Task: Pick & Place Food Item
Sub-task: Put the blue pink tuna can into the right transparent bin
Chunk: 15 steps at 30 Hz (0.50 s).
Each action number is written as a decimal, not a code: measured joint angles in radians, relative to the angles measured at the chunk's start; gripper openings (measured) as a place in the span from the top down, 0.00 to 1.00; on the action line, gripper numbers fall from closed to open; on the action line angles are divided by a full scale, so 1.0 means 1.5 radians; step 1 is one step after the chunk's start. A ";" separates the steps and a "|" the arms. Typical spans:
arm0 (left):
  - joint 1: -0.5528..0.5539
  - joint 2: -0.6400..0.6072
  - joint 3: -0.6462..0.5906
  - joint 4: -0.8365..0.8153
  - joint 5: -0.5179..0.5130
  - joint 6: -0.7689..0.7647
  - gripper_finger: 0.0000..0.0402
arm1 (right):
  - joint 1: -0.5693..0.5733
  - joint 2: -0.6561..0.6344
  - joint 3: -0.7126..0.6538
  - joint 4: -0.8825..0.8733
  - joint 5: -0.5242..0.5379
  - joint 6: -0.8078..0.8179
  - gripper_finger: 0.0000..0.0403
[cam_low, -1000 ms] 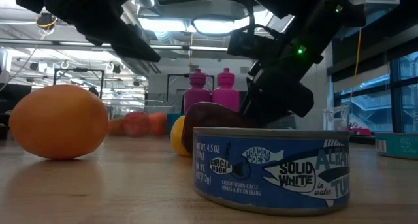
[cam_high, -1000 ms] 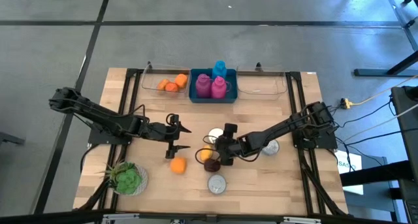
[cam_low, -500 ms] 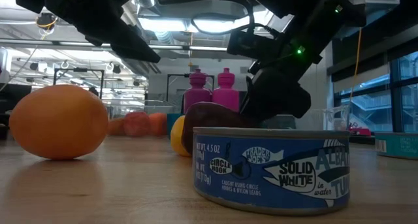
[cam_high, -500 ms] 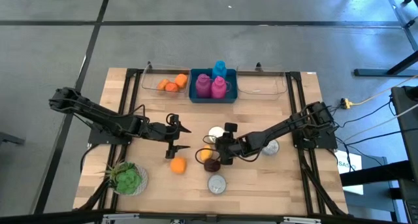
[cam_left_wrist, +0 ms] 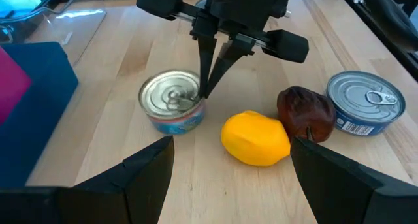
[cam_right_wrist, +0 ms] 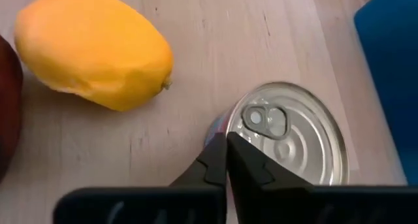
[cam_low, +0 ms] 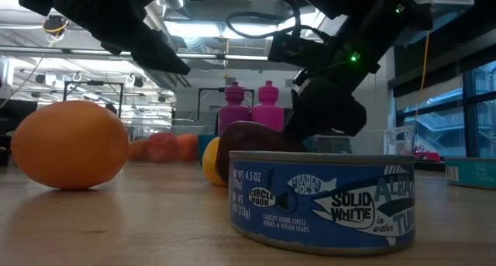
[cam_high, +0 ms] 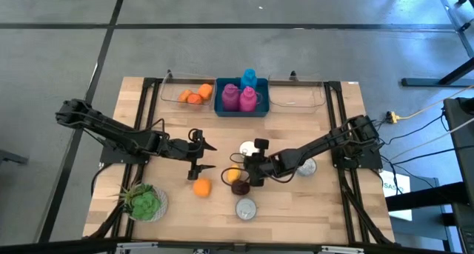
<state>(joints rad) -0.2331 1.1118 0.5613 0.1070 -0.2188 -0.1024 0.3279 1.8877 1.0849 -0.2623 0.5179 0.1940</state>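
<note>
From above, a wooden table (cam_high: 296,128) is sitting on a grey floor, with a blue bin (cam_high: 241,108) of pink bottles (cam_high: 238,98) at its far edge. My right gripper (cam_high: 247,159) is hanging over the middle of the table, just beside a can (cam_high: 245,149). A lemon (cam_high: 233,175) and a dark fruit (cam_high: 239,186) are lying near it, an orange (cam_high: 201,187) is sitting to the left, and my left gripper (cam_high: 205,156) is waiting open above that orange.

At table height, a tuna can (cam_low: 322,201) is filling the foreground, with the orange (cam_low: 70,145) at left and the dark fruit (cam_low: 252,138) peeking behind the tin.

Through my left wrist camera, my right gripper (cam_left_wrist: 208,80) is pointing down, its tips pressed together and touching the rim of the can (cam_left_wrist: 172,108); the lemon (cam_left_wrist: 255,138) is lying just beside the dark fruit (cam_left_wrist: 306,113).

Through my right wrist camera, my fingers (cam_right_wrist: 215,164) are closed on nothing, resting at the can's (cam_right_wrist: 294,136) edge, with the lemon (cam_right_wrist: 93,49) apart from them.
</note>
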 joint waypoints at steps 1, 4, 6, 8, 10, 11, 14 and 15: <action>0.000 0.000 0.000 0.000 0.000 0.000 0.26 | 0.000 0.000 0.000 0.000 0.000 0.000 0.99; 0.000 0.000 0.000 0.000 0.000 0.000 0.26 | 0.000 -0.001 0.000 -0.002 0.000 0.000 0.99; 0.000 0.000 0.000 0.000 -0.002 0.001 0.26 | 0.000 -0.001 0.000 -0.002 0.005 0.001 0.99; 0.000 0.000 0.000 0.000 -0.007 0.000 0.26 | 0.001 0.000 0.000 -0.004 0.012 0.000 0.99; 0.000 0.000 0.000 0.000 -0.010 0.001 0.26 | 0.001 0.000 0.000 -0.005 0.014 -0.001 1.00; 0.000 0.000 0.000 0.000 -0.011 0.001 0.26 | 0.001 0.000 0.000 -0.005 0.014 -0.001 1.00; 0.000 0.000 0.000 0.000 -0.011 0.001 0.26 | 0.001 0.001 0.007 -0.010 0.015 -0.013 1.00; 0.000 0.000 0.000 0.000 -0.011 0.005 0.26 | 0.001 0.002 0.011 -0.013 0.018 -0.015 1.00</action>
<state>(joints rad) -0.2332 1.1118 0.5613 0.1070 -0.2356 -0.0952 0.3290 1.8903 1.1010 -0.2822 0.5446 0.1719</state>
